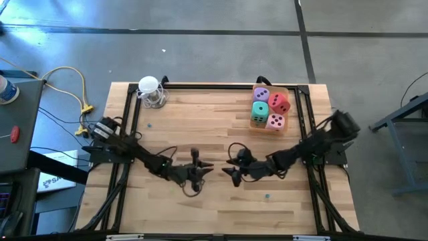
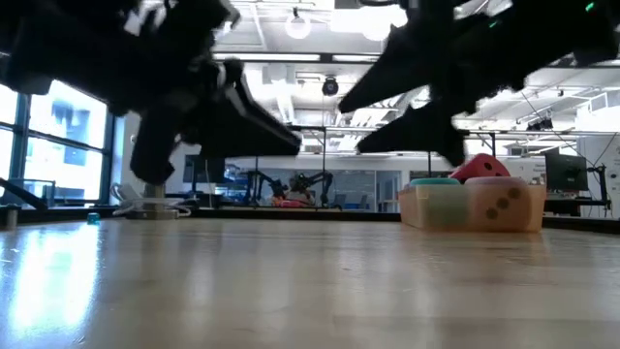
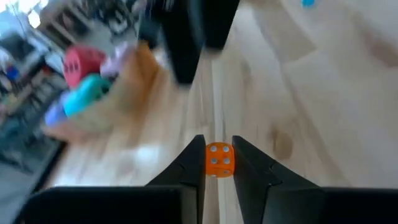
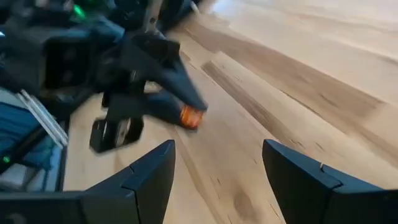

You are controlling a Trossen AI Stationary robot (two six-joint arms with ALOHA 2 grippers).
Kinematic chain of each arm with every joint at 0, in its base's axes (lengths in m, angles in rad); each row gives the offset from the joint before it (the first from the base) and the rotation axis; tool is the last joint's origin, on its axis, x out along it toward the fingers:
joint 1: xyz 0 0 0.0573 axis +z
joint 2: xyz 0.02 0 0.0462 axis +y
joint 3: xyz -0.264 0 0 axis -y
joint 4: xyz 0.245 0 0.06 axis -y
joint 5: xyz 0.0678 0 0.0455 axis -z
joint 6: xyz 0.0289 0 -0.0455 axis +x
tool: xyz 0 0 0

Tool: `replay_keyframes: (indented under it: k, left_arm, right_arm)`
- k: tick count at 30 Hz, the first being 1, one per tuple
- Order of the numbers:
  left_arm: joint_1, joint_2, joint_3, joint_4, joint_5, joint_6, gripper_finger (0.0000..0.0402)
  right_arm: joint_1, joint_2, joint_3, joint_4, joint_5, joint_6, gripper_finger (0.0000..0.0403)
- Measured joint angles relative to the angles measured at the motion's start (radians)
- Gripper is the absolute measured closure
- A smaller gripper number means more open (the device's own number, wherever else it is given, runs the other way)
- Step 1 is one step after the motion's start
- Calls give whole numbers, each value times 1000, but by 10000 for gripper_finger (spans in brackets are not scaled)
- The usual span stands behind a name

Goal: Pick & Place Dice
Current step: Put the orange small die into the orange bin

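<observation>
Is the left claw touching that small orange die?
Touching. In the left wrist view, the left claw has both fingers pressed against the sides of the small orange die.

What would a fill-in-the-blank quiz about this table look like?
1. Gripped between the left end effector fingers is a small hard-looking die coloured ____.
2. The right end effector is open and holds ____.
3. The tan open box at the table's far right corner contains ____ big soft pipped dice.

Missing words: orange; nothing; four.
</observation>
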Motion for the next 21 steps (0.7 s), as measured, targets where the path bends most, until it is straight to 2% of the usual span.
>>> replay_keyframes:
  k: [6,9,14,21]
  left_arm:
    - [-29,-3,1,65,-24,115,351]
    - [-29,-3,1,76,-48,119,351]
    - [-20,-3,1,77,-47,119,351]
    - [3,-3,1,77,-40,97,350]
  right_arm:
    - [-53,146,0,313,-60,-99,169]
    - [-82,186,0,411,-146,-123,169]
    - [-107,216,0,467,-209,-143,169]
    - [-111,219,1,470,-209,-154,181]
